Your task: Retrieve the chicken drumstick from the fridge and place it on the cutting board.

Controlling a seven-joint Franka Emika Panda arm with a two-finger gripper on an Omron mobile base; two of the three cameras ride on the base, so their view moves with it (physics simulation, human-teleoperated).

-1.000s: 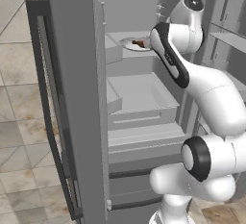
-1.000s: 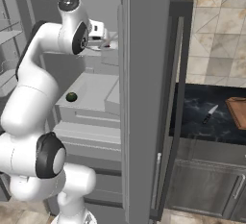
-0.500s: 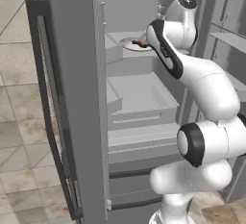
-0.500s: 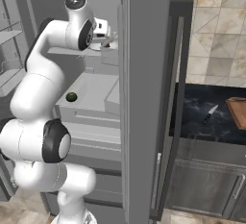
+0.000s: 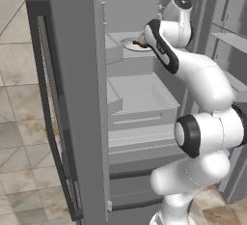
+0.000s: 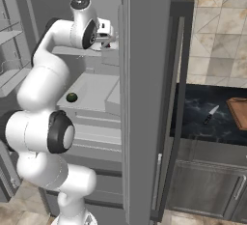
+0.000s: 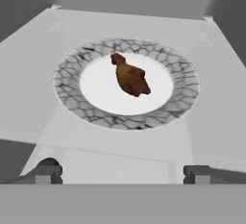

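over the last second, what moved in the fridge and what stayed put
The arm leaned further into the fridge, carrying the open claw closer to the plate on the upper shelf. Nothing was taken hold of: the chicken drumstick lies untouched on the plate. The fridge doors stayed open, and the knife and cutting board on the counter did not move.

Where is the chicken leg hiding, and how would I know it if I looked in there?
Look in the open grey fridge, on an upper shelf, for a round plate with a marbled grey rim. The chicken drumstick lies on its white middle: small, dark brown, club-shaped, the plate's one piece of food.
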